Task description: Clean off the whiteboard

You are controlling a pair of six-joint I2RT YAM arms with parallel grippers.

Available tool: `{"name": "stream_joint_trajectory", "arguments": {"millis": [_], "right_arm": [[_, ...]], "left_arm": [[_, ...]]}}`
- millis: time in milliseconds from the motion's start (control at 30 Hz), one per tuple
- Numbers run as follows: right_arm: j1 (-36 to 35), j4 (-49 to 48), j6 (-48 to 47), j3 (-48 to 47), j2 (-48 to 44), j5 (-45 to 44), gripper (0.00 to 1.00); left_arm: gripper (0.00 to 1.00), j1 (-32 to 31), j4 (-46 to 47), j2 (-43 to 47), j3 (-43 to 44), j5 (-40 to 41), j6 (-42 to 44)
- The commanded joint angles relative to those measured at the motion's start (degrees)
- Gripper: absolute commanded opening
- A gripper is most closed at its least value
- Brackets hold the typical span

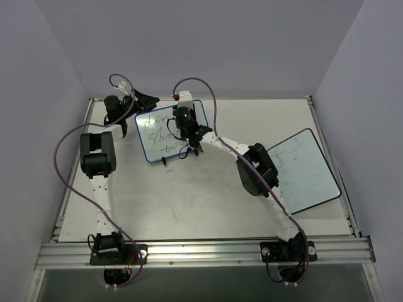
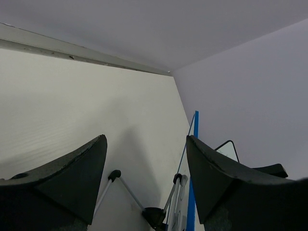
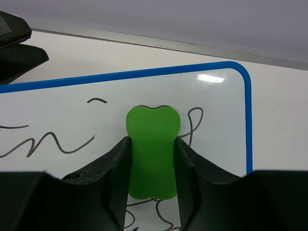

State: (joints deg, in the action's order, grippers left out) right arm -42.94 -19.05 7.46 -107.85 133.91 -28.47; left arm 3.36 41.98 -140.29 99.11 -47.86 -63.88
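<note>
1. the table (image 1: 208, 201) is pale, with a metal rail along its near edge where your two arm bases are bolted.
2. a black-framed board (image 1: 308, 170) lies flat at the right side of the table, well apart from the work, with faint marks on its face.
3. your target, the whiteboard (image 1: 154, 135) with the blue frame, sits at the far centre-left of the table. black handwriting covers much of its face. from the left wrist you see only its blue edge (image 2: 194, 159) and the thin black feet behind it.
4. your right arm reaches from its base diagonally across the table, and the right gripper (image 1: 184, 116) is over the far right part of the whiteboard's face.
5. your left gripper (image 1: 143, 99) is just beside the whiteboard's far left corner. its jaws stand wide apart with nothing between them, as the left wrist view (image 2: 147, 144) shows.
6. your right gripper (image 3: 152, 142) is clamped on a green eraser (image 3: 152, 154), one finger on each side. the eraser's rounded end pokes out past the fingertips, over the white face near the top right corner of the frame (image 3: 216, 110). pen strokes run on both sides of it and below it. you cannot tell whether it touches the surface.
</note>
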Motion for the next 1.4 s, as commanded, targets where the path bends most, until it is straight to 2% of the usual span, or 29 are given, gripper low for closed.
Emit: {"name": "stream_joint_trajectory", "arguments": {"millis": [0, 433, 667, 1367], "right_arm": [[0.49, 1.12, 0.36, 0.1, -1.54, -0.1, 0.05], [-0.92, 2.08, -0.52, -2.71, -0.84, 3.5, 0.05], [-0.92, 2.09, -1.4, -2.54, -1.19, 1.75, 0.05], [5.58, -0.02, 0.18, 4.84, -7.08, 0.17, 0.05]], "left_arm": [[0.75, -0.28, 4.25, 0.37, 0.21, -1.36, 0.95], [0.75, -0.37, 4.17, 0.98, 0.03, -1.45, 1.12], [0.75, -0.45, 4.43, 0.98, 0.03, -1.54, 1.04], [0.75, -0.63, 4.96, 0.63, 0.21, -1.89, 0.95]]}}
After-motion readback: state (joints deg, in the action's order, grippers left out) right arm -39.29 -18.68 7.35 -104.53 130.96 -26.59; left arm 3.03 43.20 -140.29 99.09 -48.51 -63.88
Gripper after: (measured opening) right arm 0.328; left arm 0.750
